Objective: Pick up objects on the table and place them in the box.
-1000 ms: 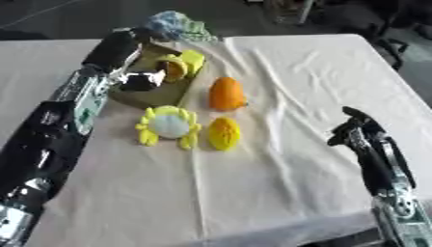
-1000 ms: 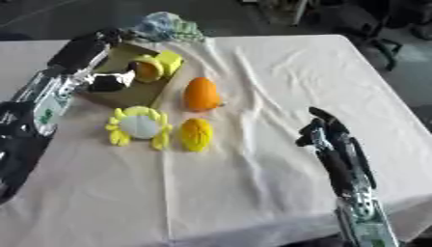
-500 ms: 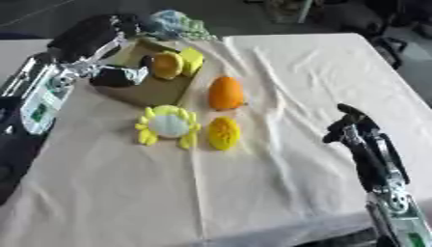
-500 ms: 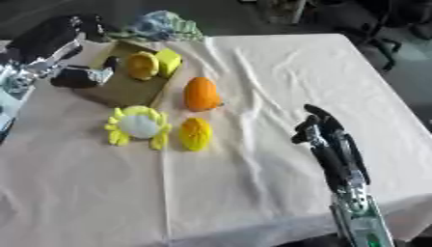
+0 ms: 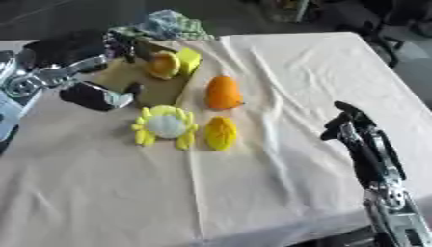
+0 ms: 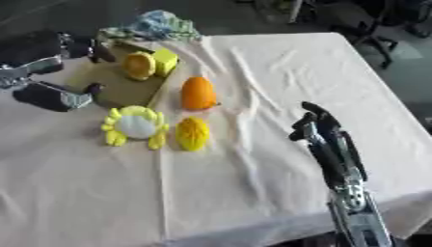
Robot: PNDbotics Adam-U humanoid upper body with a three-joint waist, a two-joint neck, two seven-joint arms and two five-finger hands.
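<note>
A flat brown cardboard box (image 5: 158,90) sits at the table's back left. In it lie a round yellow object (image 5: 161,64) and a yellow-green block (image 5: 188,60). My left hand (image 5: 66,50) hovers at the box's left edge, open and holding nothing, its thumb (image 5: 96,96) low beside the box. On the cloth in front of the box are an orange rounded object (image 5: 223,92), a yellow ridged object (image 5: 221,132) and a yellow toy with a white middle (image 5: 165,125). My right hand (image 6: 317,126) rests open at the right, away from all of them.
A crumpled blue-green cloth (image 5: 171,25) lies just behind the box. A wrinkled white tablecloth (image 5: 303,72) covers the table. Dark floor and chair legs show beyond the far edge.
My left hand has drawn back leftwards out of the box, leaving the round yellow object inside. The right hand has barely shifted. The three objects on the cloth have stayed put.
</note>
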